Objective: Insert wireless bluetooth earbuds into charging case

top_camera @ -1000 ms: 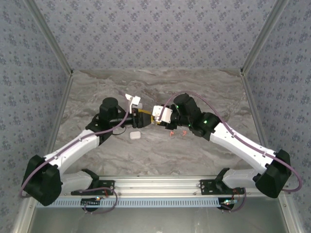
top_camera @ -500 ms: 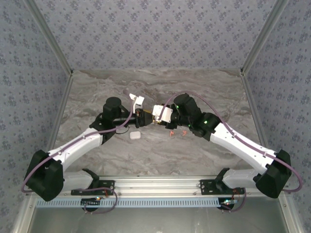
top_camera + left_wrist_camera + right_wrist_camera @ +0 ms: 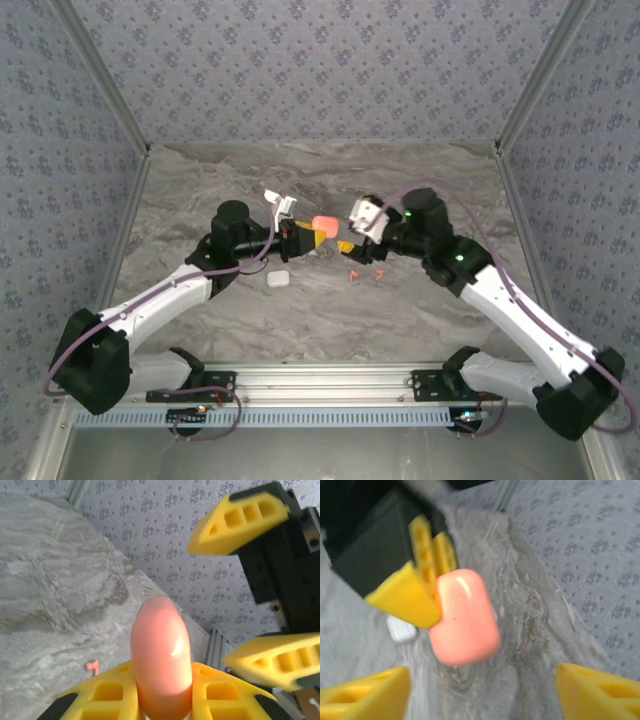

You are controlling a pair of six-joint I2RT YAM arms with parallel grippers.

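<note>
My left gripper point(image 3: 305, 238) is shut on a coral-pink rounded charging case point(image 3: 323, 221), held above the middle of the table. In the left wrist view the case point(image 3: 161, 660) stands edge-on between my yellow pads point(image 3: 107, 695). My right gripper point(image 3: 348, 228) hangs open just right of the case and is not touching it. Its wrist view has the case point(image 3: 464, 617) ahead of its spread fingers point(image 3: 365, 695). Two coral-red earbuds point(image 3: 352, 276) point(image 3: 379, 274) lie on the table below the grippers. One earbud point(image 3: 91, 666) also lies in the left wrist view.
A small white case point(image 3: 278, 279) lies on the marble table point(image 3: 400, 320) beneath the left arm, and it is also in the right wrist view point(image 3: 400, 629). Patterned walls point(image 3: 320, 70) close in the back and both sides. A metal rail point(image 3: 320, 385) runs along the near edge.
The left gripper closed on the coral case. The right gripper opened, let go of the case and drew back to the right, so the case now hangs from the left gripper alone.
</note>
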